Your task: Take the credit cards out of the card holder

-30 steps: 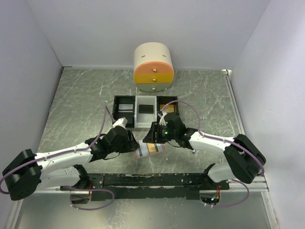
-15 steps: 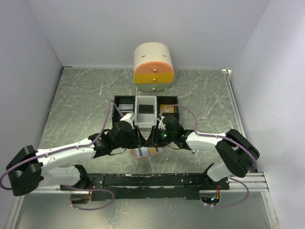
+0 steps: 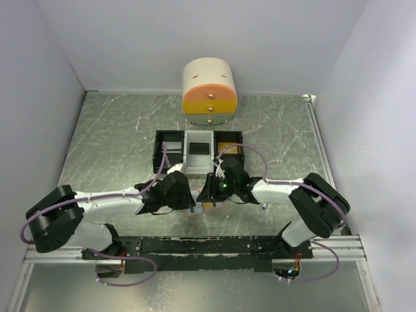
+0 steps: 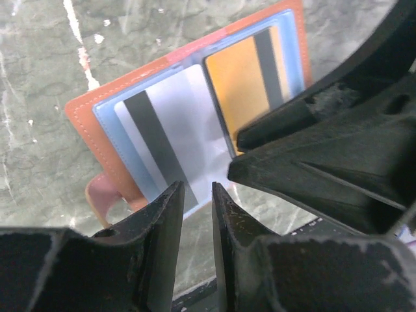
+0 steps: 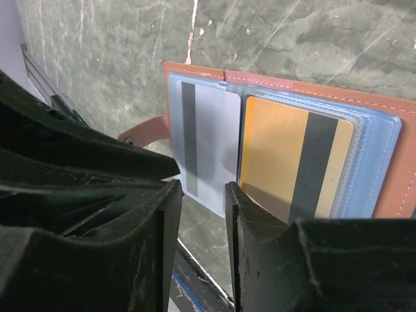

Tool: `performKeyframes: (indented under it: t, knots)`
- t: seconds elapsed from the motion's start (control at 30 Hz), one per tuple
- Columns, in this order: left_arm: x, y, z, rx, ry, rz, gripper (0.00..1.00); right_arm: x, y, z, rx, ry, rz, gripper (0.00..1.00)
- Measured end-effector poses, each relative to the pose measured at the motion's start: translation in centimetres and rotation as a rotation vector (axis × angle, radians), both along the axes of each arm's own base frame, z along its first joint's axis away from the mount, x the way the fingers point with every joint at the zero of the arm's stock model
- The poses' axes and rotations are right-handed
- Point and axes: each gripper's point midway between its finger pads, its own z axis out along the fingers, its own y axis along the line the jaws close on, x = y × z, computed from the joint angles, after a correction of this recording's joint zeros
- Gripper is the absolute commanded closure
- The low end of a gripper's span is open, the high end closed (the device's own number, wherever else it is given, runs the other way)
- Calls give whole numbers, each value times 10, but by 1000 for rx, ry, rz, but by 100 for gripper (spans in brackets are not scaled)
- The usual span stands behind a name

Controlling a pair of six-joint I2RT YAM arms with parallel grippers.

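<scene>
The card holder (image 3: 207,208) lies open on the table, tan-brown leather with light blue lining. It shows in the left wrist view (image 4: 84,107) and the right wrist view (image 5: 390,104). A grey card (image 4: 162,136) (image 5: 208,143) with a dark stripe and an orange-gold card (image 4: 244,81) (image 5: 279,156) sit in its sleeves. My left gripper (image 3: 189,195) (image 4: 194,192) hovers at the grey card's near edge, jaws a narrow gap apart, holding nothing. My right gripper (image 3: 208,190) (image 5: 200,195) is open over the fold between the two cards, close beside the left one.
A black-and-white compartment tray (image 3: 170,138) stands just behind the grippers, with a dark flat rectangle (image 3: 198,148) in its middle compartment. A cream and orange drawer unit (image 3: 209,94) stands at the back. The arms' base rail (image 3: 208,246) runs along the near edge.
My left gripper has moved right and in over the card holder's left half. My right gripper has come down slightly. The two now sit almost touching over the holder.
</scene>
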Motion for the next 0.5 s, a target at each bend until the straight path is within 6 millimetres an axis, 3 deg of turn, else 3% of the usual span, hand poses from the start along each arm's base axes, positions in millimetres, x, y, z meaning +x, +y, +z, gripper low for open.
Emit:
performKeyframes:
  t: [0.2,0.5]
  knots:
    - [0,6,-22,64,35,29,72,-2,-1,-8,-14,20,5,68]
    - [1,7,-22,116,22,59,73,0,-4,-13,-42,16,-12,68]
